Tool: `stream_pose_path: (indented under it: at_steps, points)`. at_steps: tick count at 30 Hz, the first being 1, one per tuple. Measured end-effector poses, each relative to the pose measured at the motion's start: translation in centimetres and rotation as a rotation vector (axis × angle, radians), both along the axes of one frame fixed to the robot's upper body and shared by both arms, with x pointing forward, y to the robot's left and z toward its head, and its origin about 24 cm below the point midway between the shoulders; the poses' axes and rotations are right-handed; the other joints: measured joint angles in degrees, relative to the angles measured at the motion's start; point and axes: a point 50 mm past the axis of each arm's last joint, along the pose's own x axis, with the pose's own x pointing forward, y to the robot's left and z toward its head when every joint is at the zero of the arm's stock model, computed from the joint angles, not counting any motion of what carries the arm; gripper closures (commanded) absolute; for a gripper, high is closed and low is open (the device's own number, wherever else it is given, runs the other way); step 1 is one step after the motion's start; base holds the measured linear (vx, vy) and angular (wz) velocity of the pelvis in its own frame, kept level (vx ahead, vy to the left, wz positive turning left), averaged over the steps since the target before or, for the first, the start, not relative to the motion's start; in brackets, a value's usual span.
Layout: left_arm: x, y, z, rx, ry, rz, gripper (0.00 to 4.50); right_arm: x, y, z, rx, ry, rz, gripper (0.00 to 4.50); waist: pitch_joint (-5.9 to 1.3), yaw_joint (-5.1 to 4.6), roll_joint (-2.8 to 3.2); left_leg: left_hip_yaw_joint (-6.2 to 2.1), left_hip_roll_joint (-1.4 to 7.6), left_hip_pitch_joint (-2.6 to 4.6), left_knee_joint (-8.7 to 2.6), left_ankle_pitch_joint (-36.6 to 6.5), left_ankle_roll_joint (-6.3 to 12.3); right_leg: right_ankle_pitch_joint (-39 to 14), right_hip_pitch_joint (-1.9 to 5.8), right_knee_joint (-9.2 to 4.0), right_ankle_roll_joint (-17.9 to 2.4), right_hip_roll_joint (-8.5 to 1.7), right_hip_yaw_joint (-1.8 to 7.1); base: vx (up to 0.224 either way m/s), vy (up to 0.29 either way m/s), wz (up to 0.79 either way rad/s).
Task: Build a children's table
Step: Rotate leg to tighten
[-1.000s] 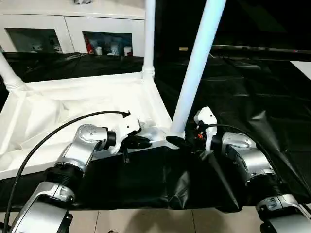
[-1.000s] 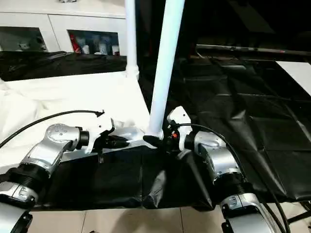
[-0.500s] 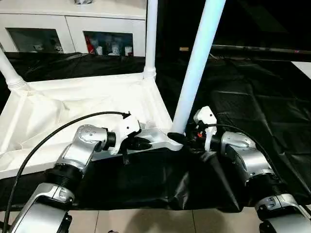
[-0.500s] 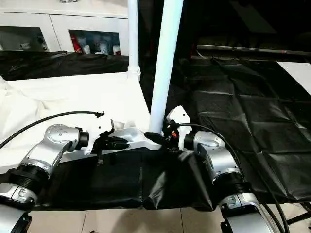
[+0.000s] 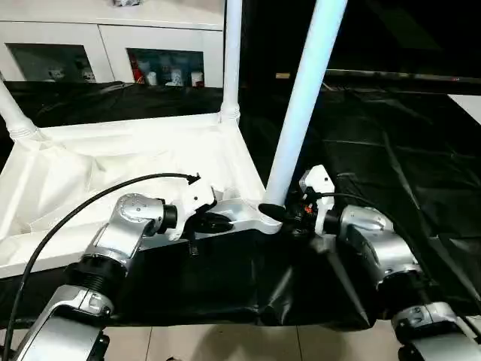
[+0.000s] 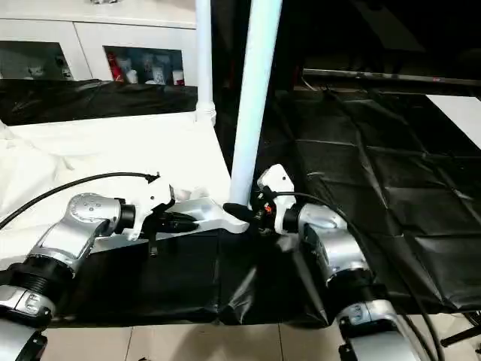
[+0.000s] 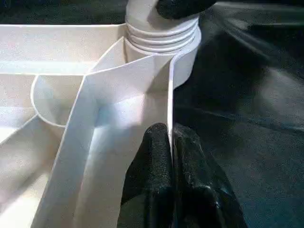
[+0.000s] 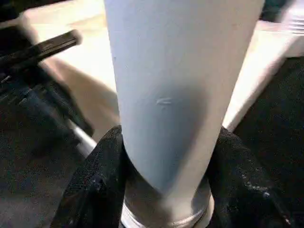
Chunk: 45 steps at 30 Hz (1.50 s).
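Note:
The children's table (image 5: 113, 158) lies upside down on the black cloth, its ribbed white underside facing up. Three white legs stand in corner sockets: the near right leg (image 5: 301, 98), a far right leg (image 5: 231, 53) and a far left leg (image 5: 15, 113). My left gripper (image 5: 214, 222) is shut on the top's thin front rim (image 7: 169, 95), just beside the near right socket (image 7: 164, 35). My right gripper (image 5: 274, 212) is shut on the near right leg at its base. Its black fingers (image 8: 102, 175) press against both sides of the tube (image 8: 166, 95).
Black cloth (image 5: 391, 150) covers the big table out to the right and behind. A white cabinet with glass doors (image 5: 113, 45) stands at the back. The big table's front edge runs just below my forearms, with tiled floor (image 5: 225, 346) beneath.
My right gripper's fingers have closed in from wide open onto the base of the near right leg. The left gripper has kept its hold on the rim.

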Motion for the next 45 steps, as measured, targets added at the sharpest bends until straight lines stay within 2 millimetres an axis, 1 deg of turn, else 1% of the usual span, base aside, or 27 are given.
stream_pose_path:
  at_steps: [3, 5, 8, 10, 12, 13, 14, 19, 21, 23, 25, 27, 30, 34, 37, 39, 41, 42, 43, 45]
  points:
    - [0.8, -1.3, -0.2, 0.009, -0.021, 0.069, 4.5, 0.6, 0.8, -0.6, 0.034, 0.003, -0.212, 2.51, -0.05, -0.17, -0.09, -0.08, -0.02, 0.03, 0.1, 0.0, 0.0, -0.1, 0.03, -0.03, 0.18, -0.04, 0.06, 0.0, 0.0, 0.0]
    - [1.1, -2.0, -0.3, 0.013, -0.03, 0.102, 4.5, 0.9, 1.2, -0.8, 0.03, 0.006, -0.305, 2.51, -0.11, -0.21, -0.2, -0.08, -0.06, 0.05, 0.11, 0.0, 0.0, -0.11, 0.05, -0.06, 0.2, -0.08, 0.09, 0.0, 0.0, 0.0]
    - [1.9, -3.6, -0.4, 0.018, -0.039, 0.166, 4.5, 1.7, 2.2, -0.8, 0.024, 0.022, -0.468, 2.51, -0.17, -0.26, -0.31, -0.09, -0.06, 0.05, 0.15, 0.0, 0.0, -0.11, 0.06, -0.09, 0.2, -0.08, 0.09, 0.0, 0.0, 0.0]
    - [2.1, -4.5, -0.5, 0.019, -0.041, 0.186, 4.5, 2.0, 2.5, -0.8, -0.003, 0.019, -0.508, 2.51, -0.19, -0.13, -0.3, -0.09, -0.11, 0.03, 0.15, 0.0, 0.0, -0.12, 0.09, -0.13, 0.22, -0.14, 0.09, 0.0, 0.0, 0.0]
    - [2.2, -4.7, -0.6, 0.02, -0.042, 0.192, 4.5, 2.2, 2.6, -0.8, -0.02, 0.012, -0.517, 2.51, -0.24, -0.06, -0.3, -0.09, -0.12, 0.04, 0.12, 0.0, 0.0, -0.11, 0.12, -0.13, 0.22, -0.18, 0.05, 0.0, 0.0, 0.0]
    - [2.2, -4.7, -0.6, 0.02, -0.042, 0.191, 4.5, 2.2, 2.6, -0.8, -0.019, 0.011, -0.517, 2.17, -0.28, -0.03, -0.29, -0.1, -0.11, 0.04, 0.11, 0.0, 0.0, -0.11, 0.13, -0.13, 0.23, -0.18, 0.04, 0.0, 0.0, 0.0]
    - [2.2, -4.7, -0.6, 0.02, -0.043, 0.19, 4.5, 2.2, 2.6, -0.9, -0.017, 0.009, -0.517, 1.96, -0.3, -0.02, -0.28, -0.1, -0.11, 0.04, 0.1, 0.0, 0.0, -0.11, 0.14, -0.13, 0.23, -0.18, 0.03, 0.0, 0.0, 0.0]
    - [2.2, -4.6, -0.6, 0.02, -0.052, 0.178, 4.5, 2.1, 2.6, -1.2, -0.01, 0.013, -0.515, 1.45, -0.3, -0.05, -0.29, -0.11, -0.1, 0.0, 0.08, 0.0, 0.0, -0.1, 0.1, -0.12, 0.24, -0.18, 0.0, 0.0, 0.0, 0.0]
    - [2.1, -4.1, -0.5, 0.023, -0.054, 0.165, 4.5, 2.1, 2.4, -1.0, -0.001, 0.009, -0.469, 1.45, -0.29, -0.05, -0.31, -0.12, -0.09, -0.02, 0.02, 0.0, 0.0, -0.1, 0.07, -0.12, 0.24, -0.17, -0.03, 0.0, 0.0, 0.0]
    - [2.1, -3.5, -0.4, 0.026, -0.06, 0.153, 4.5, 2.0, 1.7, -0.8, -0.011, 0.005, -0.409, 1.45, -0.28, -0.06, -0.29, -0.12, -0.09, -0.03, -0.09, 0.0, 0.0, -0.09, 0.03, -0.12, 0.24, -0.17, -0.04, 0.0, 0.0, 0.0]
    - [1.8, -2.7, -0.3, 0.02, -0.053, 0.129, 4.5, 1.8, 1.0, -0.5, -0.045, -0.002, -0.311, 1.45, -0.27, -0.1, -0.26, -0.11, -0.06, -0.05, -0.21, 0.0, 0.0, -0.06, 0.0, -0.05, 0.23, -0.12, -0.06, 0.0, 0.0, 0.0]
    - [1.3, -1.7, -0.2, 0.015, -0.058, 0.085, 4.5, 1.4, 0.1, -0.1, -0.078, -0.003, -0.205, 1.45, -0.18, -0.02, -0.1, -0.11, -0.02, -0.09, -0.36, 0.0, 0.0, -0.05, -0.01, -0.06, 0.15, -0.02, -0.06, 0.0, 0.0, 0.0]
    - [0.5, -0.5, 0.1, 0.007, -0.04, 0.014, 4.5, 0.7, -0.3, 0.5, -0.101, 0.012, -0.054, 1.45, -0.1, 0.05, 0.09, -0.07, 0.02, -0.08, -0.4, 0.0, 0.0, -0.15, -0.07, -0.06, 0.03, 0.05, -0.08, 0.0, 0.0, 0.0]
    - [-0.4, 0.5, 0.3, -0.005, 0.0, -0.059, 4.5, 0.1, -0.2, 1.3, -0.112, 0.024, 0.092, 1.45, -0.04, 0.05, 0.06, 0.01, 0.0, -0.18, -0.39, -0.03, 0.01, -0.21, -0.17, -0.14, -0.04, 0.03, -0.06, 0.0, 0.0, 0.0]
    - [-0.8, 1.0, 0.4, -0.011, 0.033, -0.086, 4.5, -0.3, 0.0, 1.3, -0.115, 0.032, 0.161, 1.45, 0.04, 0.07, -0.05, 0.03, 0.0, -0.18, -0.39, -0.04, -0.01, -0.22, -0.17, -0.14, -0.06, 0.02, -0.06, 0.0, 0.0, 0.0]
    - [-1.0, 1.1, 0.4, -0.013, 0.043, -0.098, 4.5, -0.5, 0.0, 1.3, -0.123, 0.034, 0.192, 1.71, 0.05, 0.08, -0.06, 0.03, 0.0, -0.17, -0.39, -0.04, -0.02, -0.22, -0.17, -0.13, -0.06, 0.02, -0.06, 0.0, 0.0, 0.0]
    - [-1.0, 1.2, 0.4, -0.01, 0.044, -0.096, 4.5, -0.6, 0.2, 1.3, -0.136, 0.032, 0.21, 1.71, 0.06, 0.07, -0.08, 0.02, 0.01, -0.14, -0.38, -0.04, -0.02, -0.22, -0.17, -0.1, -0.06, 0.02, -0.06, 0.0, 0.0, 0.0]
    - [-1.1, 1.2, 0.4, -0.01, 0.044, -0.096, 4.5, -0.7, 0.2, 1.3, -0.141, 0.031, 0.214, 1.83, 0.07, 0.07, -0.1, 0.02, 0.0, -0.13, -0.38, -0.04, -0.02, -0.22, -0.16, -0.1, -0.06, 0.02, -0.05, 0.0, 0.0, 0.0]
    - [-1.1, 1.2, 0.4, -0.009, 0.045, -0.096, 4.5, -0.7, 0.2, 1.2, -0.145, 0.031, 0.216, 2.07, 0.07, 0.07, -0.1, 0.02, 0.0, -0.12, -0.38, -0.04, -0.03, -0.22, -0.16, -0.1, -0.06, 0.02, -0.04, 0.0, 0.0, 0.0]
    - [-1.1, 1.3, 0.4, -0.01, 0.048, -0.095, 4.5, -0.8, 0.3, 1.5, -0.149, 0.019, 0.222, 2.12, 0.07, 0.04, -0.1, 0.03, 0.0, -0.12, -0.38, -0.04, -0.03, -0.22, -0.16, -0.1, -0.05, 0.02, -0.04, 0.0, 0.0, 0.0]
